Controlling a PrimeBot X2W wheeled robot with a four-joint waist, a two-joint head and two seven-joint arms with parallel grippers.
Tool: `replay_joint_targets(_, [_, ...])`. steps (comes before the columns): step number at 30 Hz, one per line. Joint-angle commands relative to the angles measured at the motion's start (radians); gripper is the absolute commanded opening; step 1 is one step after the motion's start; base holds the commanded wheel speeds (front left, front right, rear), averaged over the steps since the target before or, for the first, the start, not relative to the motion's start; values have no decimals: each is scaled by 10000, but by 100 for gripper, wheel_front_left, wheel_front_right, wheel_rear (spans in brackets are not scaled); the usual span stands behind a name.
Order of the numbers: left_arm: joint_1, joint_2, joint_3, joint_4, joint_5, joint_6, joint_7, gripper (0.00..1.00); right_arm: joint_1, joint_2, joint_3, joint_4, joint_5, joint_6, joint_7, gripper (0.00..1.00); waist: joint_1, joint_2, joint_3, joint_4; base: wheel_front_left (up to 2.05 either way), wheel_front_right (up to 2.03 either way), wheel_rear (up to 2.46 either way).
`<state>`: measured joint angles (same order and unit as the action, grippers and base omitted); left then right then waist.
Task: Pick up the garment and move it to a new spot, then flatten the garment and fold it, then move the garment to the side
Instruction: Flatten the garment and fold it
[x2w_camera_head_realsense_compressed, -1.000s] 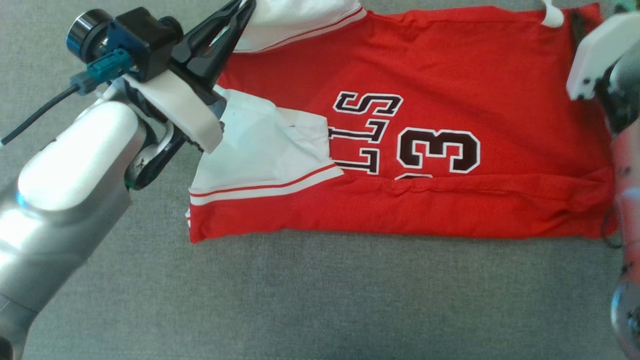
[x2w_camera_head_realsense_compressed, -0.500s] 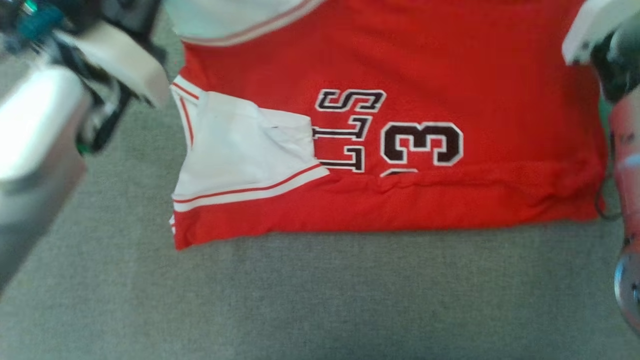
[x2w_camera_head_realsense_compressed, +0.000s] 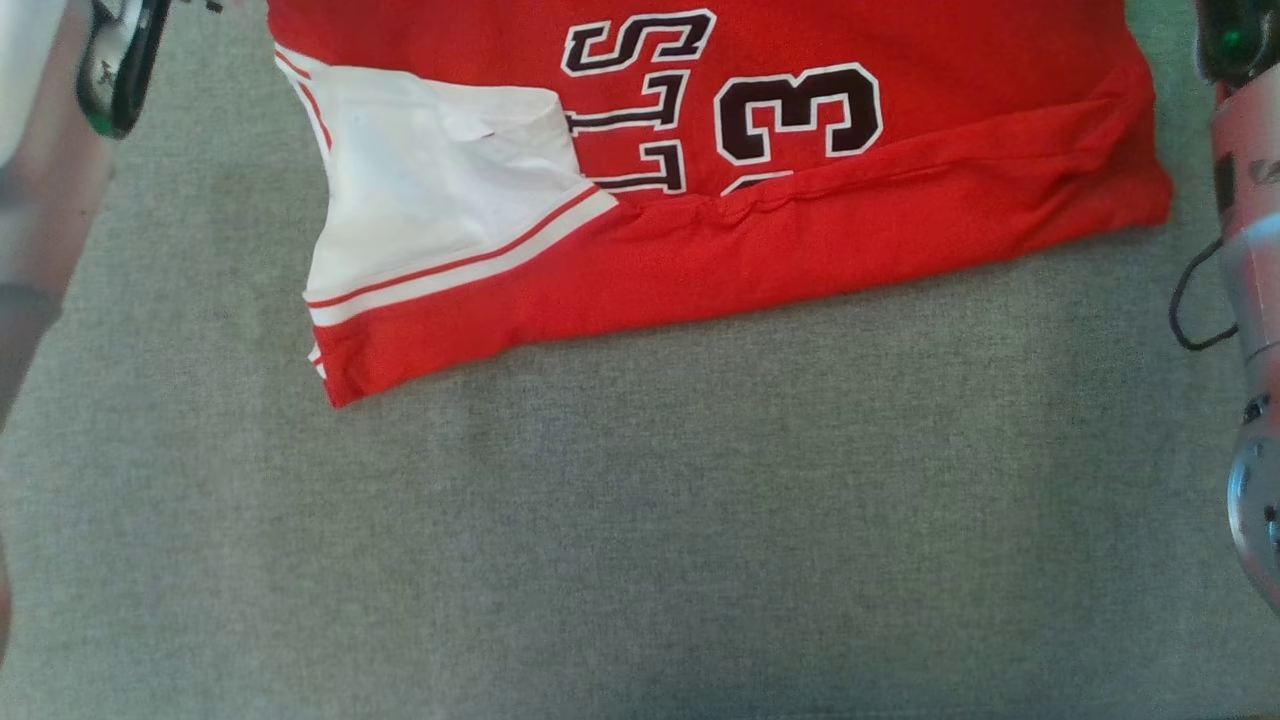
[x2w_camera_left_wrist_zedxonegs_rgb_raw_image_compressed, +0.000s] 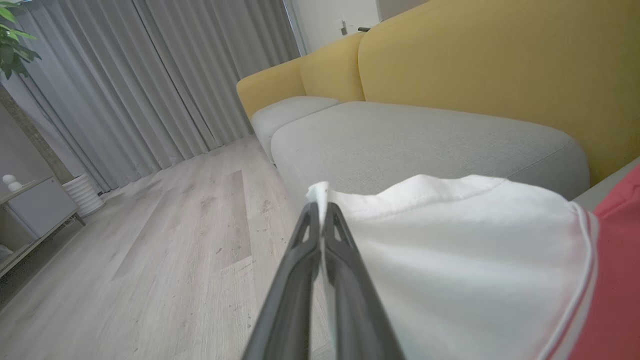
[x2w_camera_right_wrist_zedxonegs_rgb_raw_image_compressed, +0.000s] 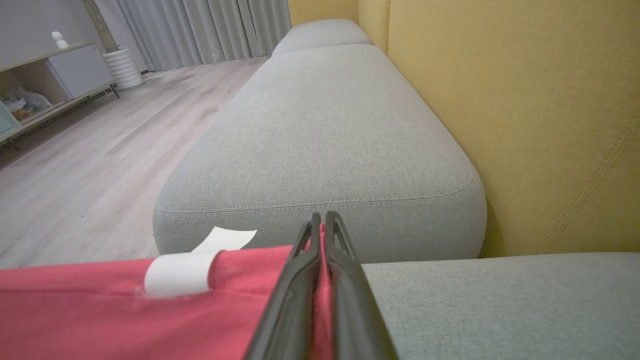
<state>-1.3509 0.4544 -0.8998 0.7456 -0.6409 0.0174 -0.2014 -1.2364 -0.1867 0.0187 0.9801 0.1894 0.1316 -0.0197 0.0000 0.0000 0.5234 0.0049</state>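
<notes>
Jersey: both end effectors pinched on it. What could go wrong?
1. The left end effector holds the jersey only by its white edge, at the tips; it may slip.
2. The right end effector pinches a thin red hem; uneven pulling could open the creased near fold.

— What's the seating here?
— A grey woven-fabric sofa cushion (x2w_camera_right_wrist_zedxonegs_rgb_raw_image_compressed: 320, 125) against a mustard-yellow upholstered backrest (x2w_camera_right_wrist_zedxonegs_rgb_raw_image_compressed: 525, 125).
— And beyond?
— Pale wood-plank floor (x2w_camera_left_wrist_zedxonegs_rgb_raw_image_compressed: 175, 240), grey pleated curtains (x2w_camera_left_wrist_zedxonegs_rgb_raw_image_compressed: 150, 75), a white ribbed round pot (x2w_camera_right_wrist_zedxonegs_rgb_raw_image_compressed: 121, 67) beside a low pale cabinet (x2w_camera_right_wrist_zedxonegs_rgb_raw_image_compressed: 80, 72).
</notes>
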Motion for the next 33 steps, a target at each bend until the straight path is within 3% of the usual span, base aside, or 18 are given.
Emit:
replay_joint_targets(1, [-498, 356, 398, 31, 61, -18, -112, 0, -243, 163, 156, -242, 104, -9, -109, 0, 0, 0, -42, 20, 0, 0, 0])
replay_joint_targets(8, [218, -9, 232, 706, 6, -503, -488, 0, 425, -238, 707, 157, 1144, -9, -80, 0, 0, 0, -491, 259, 0, 0, 0])
replay_joint_targets(19, [2427, 272, -188, -376, -449, -893, -143, 0, 2247, -1241, 2247, -511, 3198, -9, 1513, 0, 0, 0, -1496, 505, 0, 0, 0])
replay_joint_targets(33, [4711, 1469, -973, -3360, -866, -465, 1639, 0, 4009, -2600, 3762, -1534, 4408, -9, 3203, 0, 0, 0, -2143, 589, 0, 0, 0])
